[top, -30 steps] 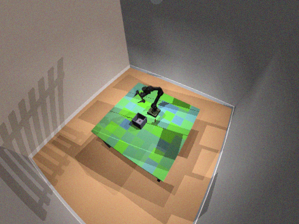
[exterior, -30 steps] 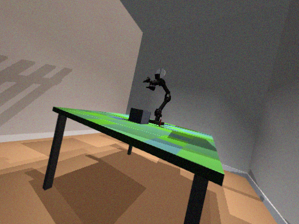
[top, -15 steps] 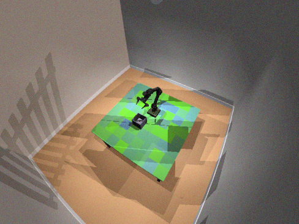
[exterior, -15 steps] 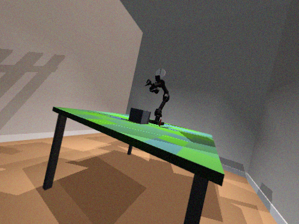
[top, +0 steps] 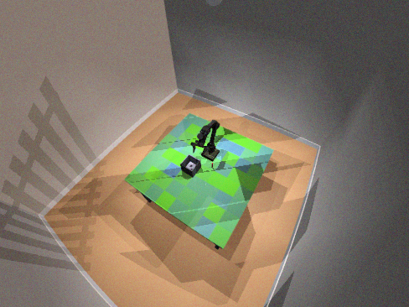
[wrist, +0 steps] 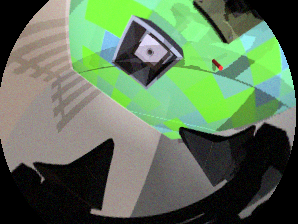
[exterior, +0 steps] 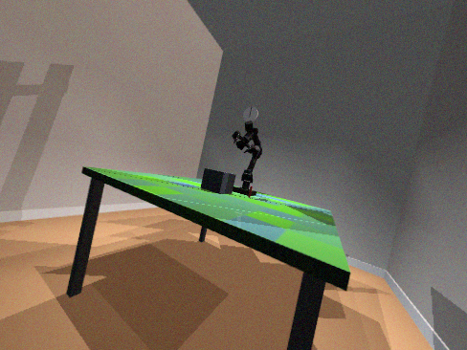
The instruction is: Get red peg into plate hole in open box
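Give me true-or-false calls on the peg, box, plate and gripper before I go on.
1. The red peg is inside the box. False: it is on the table, outside the box.
2. The gripper is open. True.
3. The fingers are clamped on the peg. False: nothing is between them.
4. The plate in the box has a hole. True.
5. The peg lies flat. False: it stands upright.

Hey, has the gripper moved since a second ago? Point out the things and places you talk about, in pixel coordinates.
Yes. In the top view, the gripper [top: 195,147] [exterior: 235,138] [wrist: 147,136] has come closer to the open box [top: 187,171] [exterior: 215,182] [wrist: 162,33]; in the exterior view, it sits lower above it.
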You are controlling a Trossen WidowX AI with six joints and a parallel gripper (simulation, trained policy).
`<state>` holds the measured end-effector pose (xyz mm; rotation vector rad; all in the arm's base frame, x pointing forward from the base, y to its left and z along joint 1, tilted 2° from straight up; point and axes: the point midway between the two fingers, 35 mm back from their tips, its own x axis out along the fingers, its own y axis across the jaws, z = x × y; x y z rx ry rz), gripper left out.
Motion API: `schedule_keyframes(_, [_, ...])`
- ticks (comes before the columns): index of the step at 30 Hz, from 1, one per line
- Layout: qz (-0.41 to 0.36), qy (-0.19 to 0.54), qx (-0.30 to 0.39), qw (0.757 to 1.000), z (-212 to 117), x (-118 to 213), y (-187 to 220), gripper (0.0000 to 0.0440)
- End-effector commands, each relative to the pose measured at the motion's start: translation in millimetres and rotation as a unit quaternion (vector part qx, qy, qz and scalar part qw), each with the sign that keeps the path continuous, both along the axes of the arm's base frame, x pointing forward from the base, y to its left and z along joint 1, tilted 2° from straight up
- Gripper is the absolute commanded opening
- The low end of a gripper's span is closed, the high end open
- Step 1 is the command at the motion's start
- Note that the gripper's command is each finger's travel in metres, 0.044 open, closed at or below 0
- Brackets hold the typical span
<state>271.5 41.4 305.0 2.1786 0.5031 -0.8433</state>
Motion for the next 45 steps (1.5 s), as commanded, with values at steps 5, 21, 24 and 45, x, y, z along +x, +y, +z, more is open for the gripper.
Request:
schedule_keyframes(5, [0.089, 0.063, -0.012, 0.994, -35.3, -10.7, 34.1, 0.0437])
schedule_keyframes(21, [0.262, 0.196, -0.061, 0.943, -105.0, -54.5, 83.8, 0.044])
schedule_keyframes(24, [0.287, 0.219, -0.071, 0.93, -116.6, -62.9, 88.2, 0.044])
schedule_keyframes(45, [0.408, 0.334, -0.125, 0.841, -187.4, -108.4, 91.8, 0.044])
